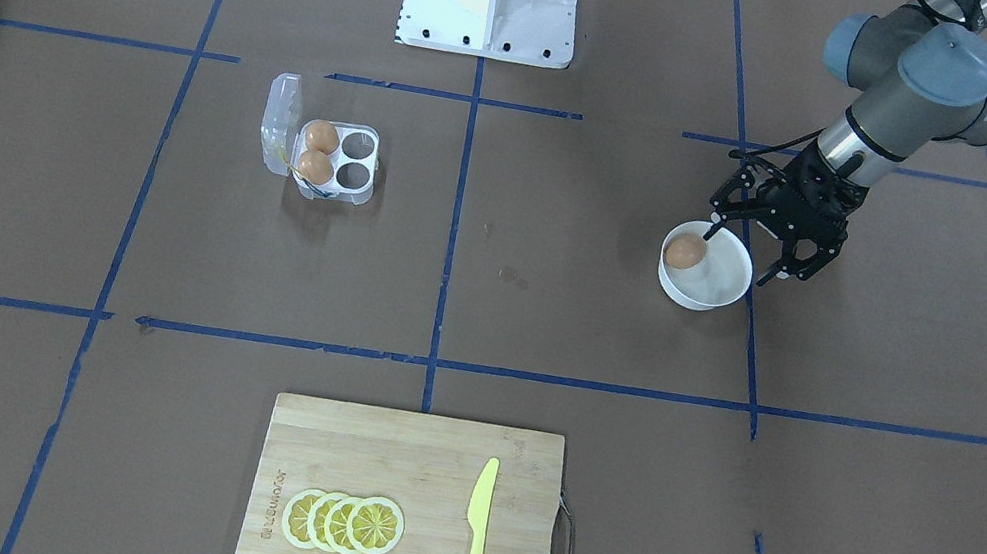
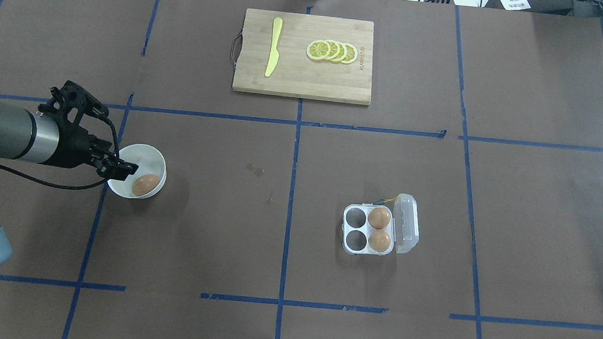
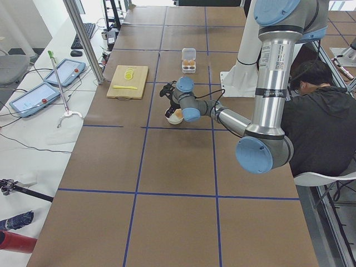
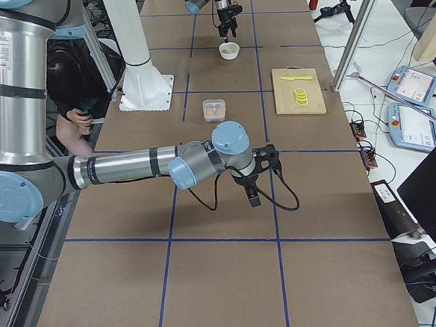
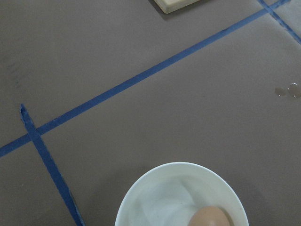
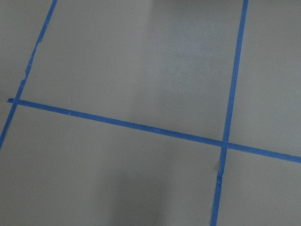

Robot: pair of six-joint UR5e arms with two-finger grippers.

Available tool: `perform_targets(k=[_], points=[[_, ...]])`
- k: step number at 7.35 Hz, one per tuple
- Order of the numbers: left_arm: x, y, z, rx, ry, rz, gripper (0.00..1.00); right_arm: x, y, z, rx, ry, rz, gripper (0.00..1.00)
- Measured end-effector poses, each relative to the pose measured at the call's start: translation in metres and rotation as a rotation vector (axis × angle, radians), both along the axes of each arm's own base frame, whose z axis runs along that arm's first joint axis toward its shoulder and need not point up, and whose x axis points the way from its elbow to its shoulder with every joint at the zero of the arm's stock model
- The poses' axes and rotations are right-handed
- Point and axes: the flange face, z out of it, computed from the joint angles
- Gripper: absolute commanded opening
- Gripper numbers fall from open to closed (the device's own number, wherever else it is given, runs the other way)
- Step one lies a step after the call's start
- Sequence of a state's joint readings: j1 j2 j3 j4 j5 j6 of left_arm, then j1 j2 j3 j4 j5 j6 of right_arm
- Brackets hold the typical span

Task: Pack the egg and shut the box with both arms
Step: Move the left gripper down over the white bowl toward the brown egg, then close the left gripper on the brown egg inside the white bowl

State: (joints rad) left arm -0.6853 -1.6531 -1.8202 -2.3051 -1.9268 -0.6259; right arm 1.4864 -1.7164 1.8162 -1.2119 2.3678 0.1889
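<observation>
1. L gripper: jaws spread, holding nothing. One finger is over the bowl's inside, just beside the egg; the other is outside the rim. Contact w/ egg: can't tell.
2. Egg lies in the white bowl, against the wall on the side twd the box, outside the finger gap.
3. Btwn bowl and box: bare brown table w/ blue tape lines, wide open.
4. Box: lid stands open on the side away from the bowl. Two eggs fill the cups by the lid; the two cups nearer the bowl are empty.
5. Cutting board w/ knife and lemon slices sits at the table's far edge, well apart from both.
6. R gripper hangs over bare table, well apart from the box; jaw state: can't tell.
</observation>
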Motion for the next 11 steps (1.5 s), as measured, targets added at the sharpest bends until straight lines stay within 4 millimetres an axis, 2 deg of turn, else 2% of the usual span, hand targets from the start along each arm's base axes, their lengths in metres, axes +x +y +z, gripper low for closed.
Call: perform_targets(k=[4, 11], points=[[0.024, -0.007, 0.004, -0.007, -0.011, 0.015, 0.79, 0.0, 0.0, 0.001, -0.002, 0.0, -0.001, 1.0], [0.04, 0.005, 0.009, -0.013, -0.019, 0.049, 0.79, 0.0, 0.001, 0.002, -0.002, 0.001, 0.0, 1.0]])
